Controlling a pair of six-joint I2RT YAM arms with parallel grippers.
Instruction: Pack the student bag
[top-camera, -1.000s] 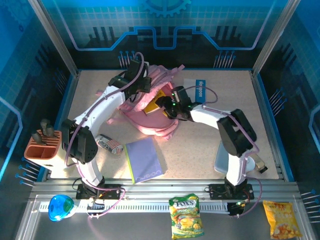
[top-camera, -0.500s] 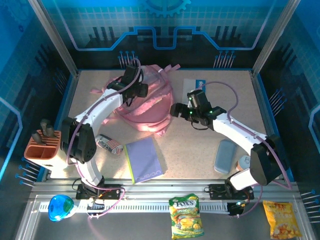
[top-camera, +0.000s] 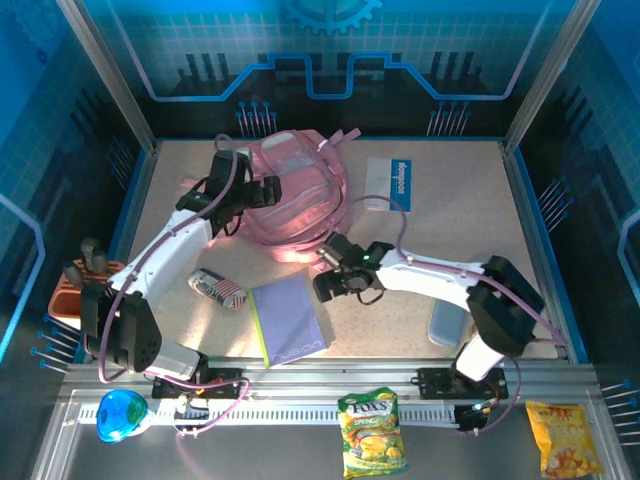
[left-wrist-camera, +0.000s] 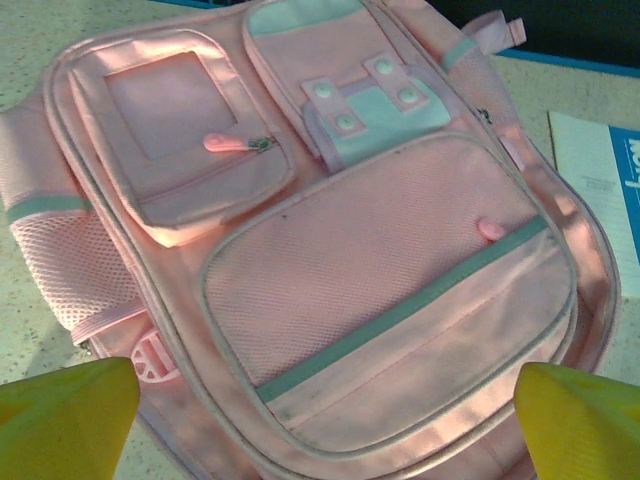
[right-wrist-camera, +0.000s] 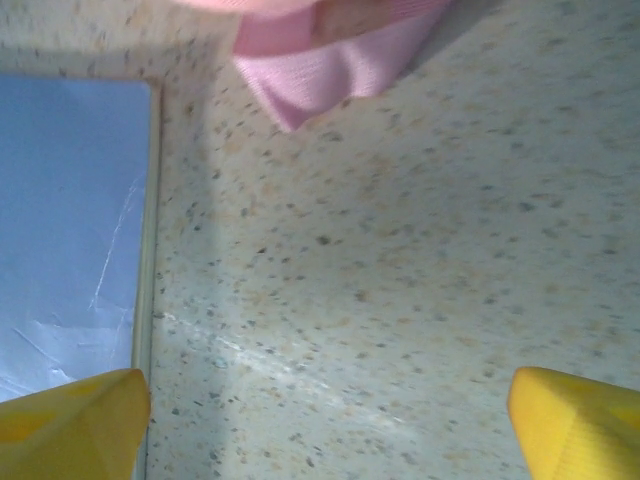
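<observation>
The student bag (top-camera: 297, 188), a soft pink backpack, lies flat at the back middle of the table with its zipped front pockets facing up (left-wrist-camera: 330, 240). My left gripper (top-camera: 260, 193) hovers at the bag's left edge, open and empty, with yellow fingertips (left-wrist-camera: 70, 405) wide apart over the lower pocket. My right gripper (top-camera: 328, 284) is in front of the bag, open over bare table, with yellow fingertips (right-wrist-camera: 75, 420) spread. A pink strap end (right-wrist-camera: 325, 60) lies just beyond the right gripper.
A purple notebook (top-camera: 288, 318) lies left of the right gripper, its edge close by (right-wrist-camera: 60, 220). A flag-print pouch (top-camera: 218, 290), a white-blue booklet (top-camera: 388, 183), a grey case (top-camera: 444, 322) and an orange holder (top-camera: 85, 292) surround the area. Snack bags (top-camera: 372, 432) lie on the front rail.
The left gripper opened, let go of the bag and drew back left. The right arm swung from the bag forward to the table beside the notebook. The bag has settled flat.
</observation>
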